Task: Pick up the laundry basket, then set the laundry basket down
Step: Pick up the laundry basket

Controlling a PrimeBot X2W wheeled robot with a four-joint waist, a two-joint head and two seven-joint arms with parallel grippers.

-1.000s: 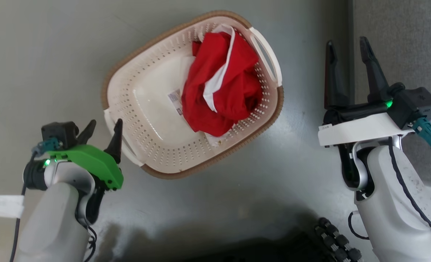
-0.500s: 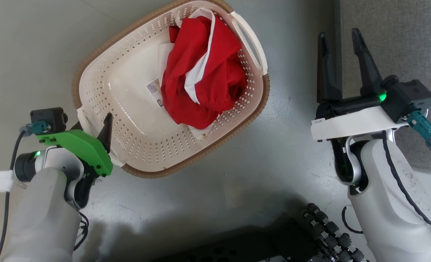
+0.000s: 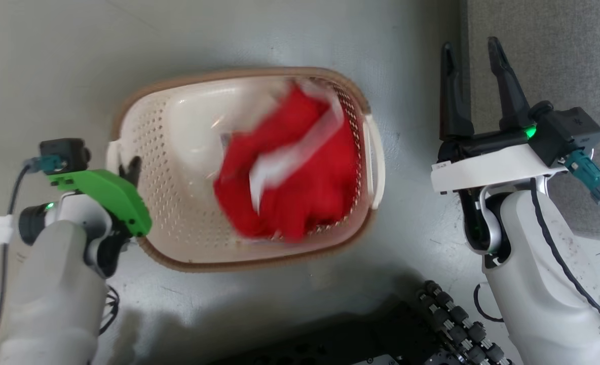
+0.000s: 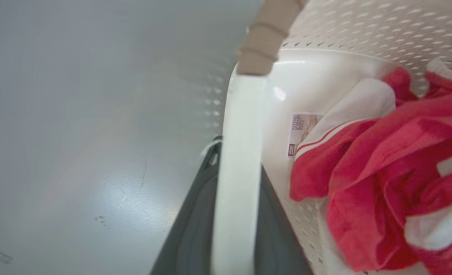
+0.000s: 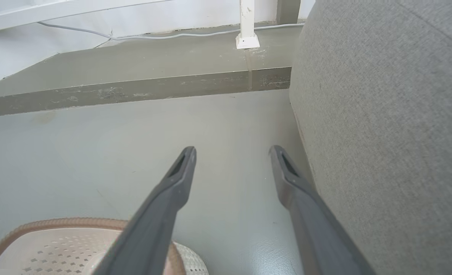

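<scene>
One gripper carries the whole load here. Your left gripper [image 3: 127, 172] is clamped across the near white handle [image 4: 237, 172] of the laundry basket [image 3: 229, 75], with a dark finger on each side of the strip in the left wrist view. Your right gripper [image 3: 471, 53] hangs beyond the basket's far handle [image 3: 373, 167], jaws spread wide, holding nothing and not touching the basket. The basket sits over the grey floor [image 3: 77, 61]; I can't tell whether its base is clear of it. The basket and the red-and-white garment [image 3: 290, 187] inside it are smeared in the head view, so I read it as mid-swing.

Risks, as I judge them:
- The garment lies toward the far-handle end, away from the grip. That weight levers about the pinched handle, so expect the far end to droop and the basket to roll in the fingers.
- The handle is smooth plastic and the fingers are narrow. A fast lift or turn could let it slide out.
- With enough tilt, the garment dumps over the rim.
- Swing wide past the far handle and the basket clips the open right gripper or the grey upholstered piece [image 3: 543, 76] beyond it.

Keep it slow and low.
</scene>
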